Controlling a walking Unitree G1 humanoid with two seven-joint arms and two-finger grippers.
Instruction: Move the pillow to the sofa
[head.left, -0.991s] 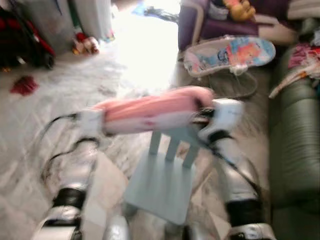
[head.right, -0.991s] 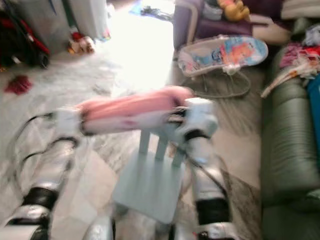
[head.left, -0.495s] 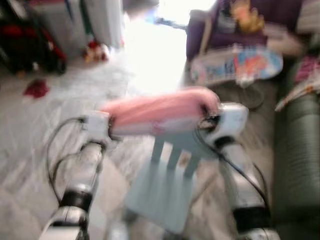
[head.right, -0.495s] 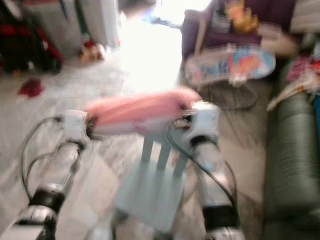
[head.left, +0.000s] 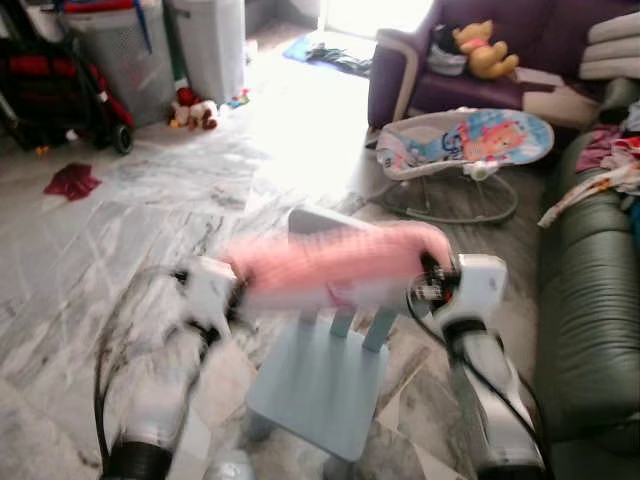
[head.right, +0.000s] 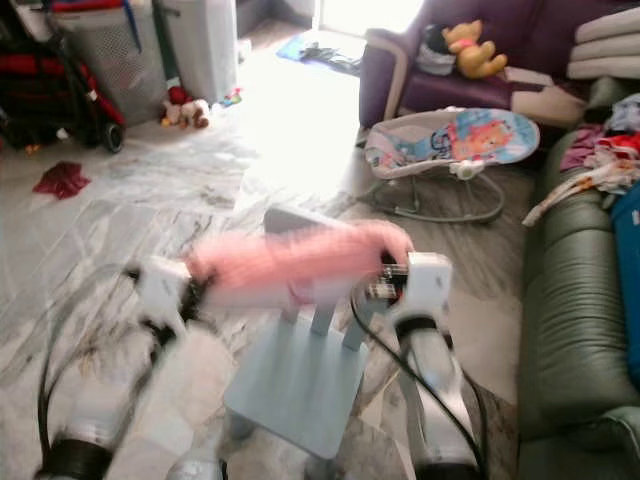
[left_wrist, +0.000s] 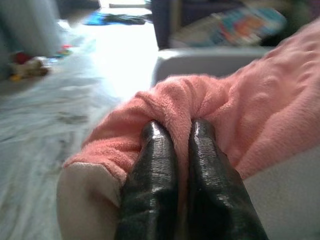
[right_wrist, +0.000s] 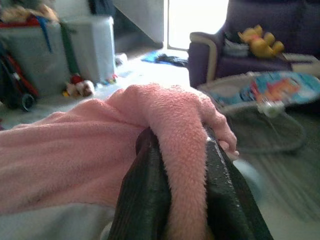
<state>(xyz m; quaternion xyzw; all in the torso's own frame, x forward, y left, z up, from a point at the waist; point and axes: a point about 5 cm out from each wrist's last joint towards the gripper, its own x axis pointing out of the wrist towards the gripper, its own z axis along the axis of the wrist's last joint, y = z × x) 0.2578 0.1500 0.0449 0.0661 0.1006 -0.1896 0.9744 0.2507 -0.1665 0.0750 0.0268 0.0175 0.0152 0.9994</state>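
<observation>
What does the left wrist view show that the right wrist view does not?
Left wrist view alone: the left end effector pinching one end of the pink pillow, with the pale blue chair behind it. Right wrist view alone: the right end effector clamping the other end, plus the yellow plush toy. Both share the pillow and the baby bouncer.

Blue kids' chair (head.left: 322, 385) on marble floor (head.left: 110, 230); baby bouncer (head.left: 465, 145) nr armchair (head.left: 480, 60).
</observation>
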